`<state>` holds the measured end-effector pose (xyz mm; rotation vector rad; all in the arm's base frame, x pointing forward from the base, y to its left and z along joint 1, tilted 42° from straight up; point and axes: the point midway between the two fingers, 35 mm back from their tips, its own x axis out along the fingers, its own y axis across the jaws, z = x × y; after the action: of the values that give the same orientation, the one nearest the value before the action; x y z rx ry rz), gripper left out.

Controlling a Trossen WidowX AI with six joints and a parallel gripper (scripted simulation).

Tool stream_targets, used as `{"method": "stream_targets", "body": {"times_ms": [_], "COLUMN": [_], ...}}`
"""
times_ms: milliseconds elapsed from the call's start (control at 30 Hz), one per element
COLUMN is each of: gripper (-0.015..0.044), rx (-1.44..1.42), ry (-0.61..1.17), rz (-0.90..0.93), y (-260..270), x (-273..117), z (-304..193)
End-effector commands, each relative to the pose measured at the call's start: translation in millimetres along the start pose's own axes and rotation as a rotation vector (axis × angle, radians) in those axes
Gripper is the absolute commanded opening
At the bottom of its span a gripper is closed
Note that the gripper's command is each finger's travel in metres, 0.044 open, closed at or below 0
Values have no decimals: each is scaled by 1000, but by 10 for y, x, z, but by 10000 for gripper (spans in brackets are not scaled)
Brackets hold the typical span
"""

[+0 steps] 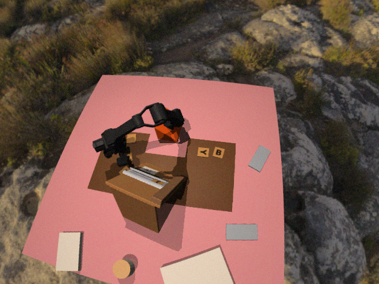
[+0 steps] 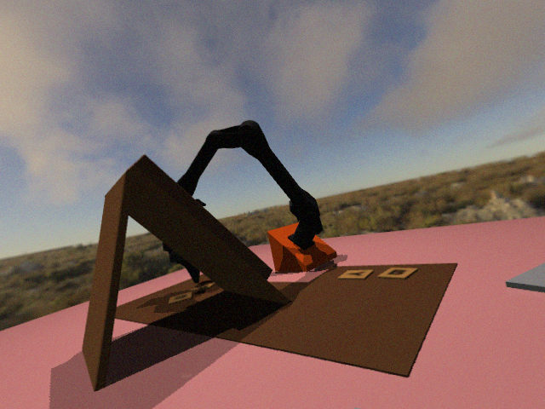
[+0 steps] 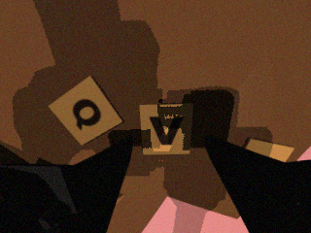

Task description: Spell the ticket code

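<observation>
My gripper (image 3: 168, 140) is open low over the mat, its fingers on either side of the V tile (image 3: 166, 127), not closed on it. The Q tile (image 3: 86, 111) (image 2: 180, 297) lies turned beside it. A tile with no letter visible (image 1: 131, 138) (image 3: 272, 149) lies on the other side. The Y tile (image 1: 203, 152) (image 2: 355, 273) and B tile (image 1: 218, 152) (image 2: 398, 273) lie on the mat's right part. The sloped board (image 1: 131, 186) (image 2: 189, 233) bears the pale rail (image 1: 142, 179); a tile (image 1: 158, 180) sits near its right end. The ticket (image 1: 150, 170) is unreadable here.
The raised board stands close to the gripper on the brown mat (image 1: 211, 183) (image 2: 352, 325). The orange arm base (image 1: 165, 132) (image 2: 281, 250) is behind. Grey slabs (image 1: 259, 158) (image 1: 241, 232), white slabs (image 1: 69, 251) (image 1: 197, 268) and a round tan-topped object (image 1: 121, 268) lie farther out.
</observation>
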<state>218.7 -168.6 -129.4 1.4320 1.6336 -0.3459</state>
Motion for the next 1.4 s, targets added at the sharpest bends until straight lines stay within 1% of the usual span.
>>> {"method": "stream_targets", "body": {"times_ms": [0,367,767,1367], "gripper": [340,340,340,340], "rx": [3,3,3,3], "ry": [-1,-1,0,0], "rz": [6,6,6,6], "y": [3,4,5,5], "x": [34,50,219,222], "z": [4,4,2,2]}}
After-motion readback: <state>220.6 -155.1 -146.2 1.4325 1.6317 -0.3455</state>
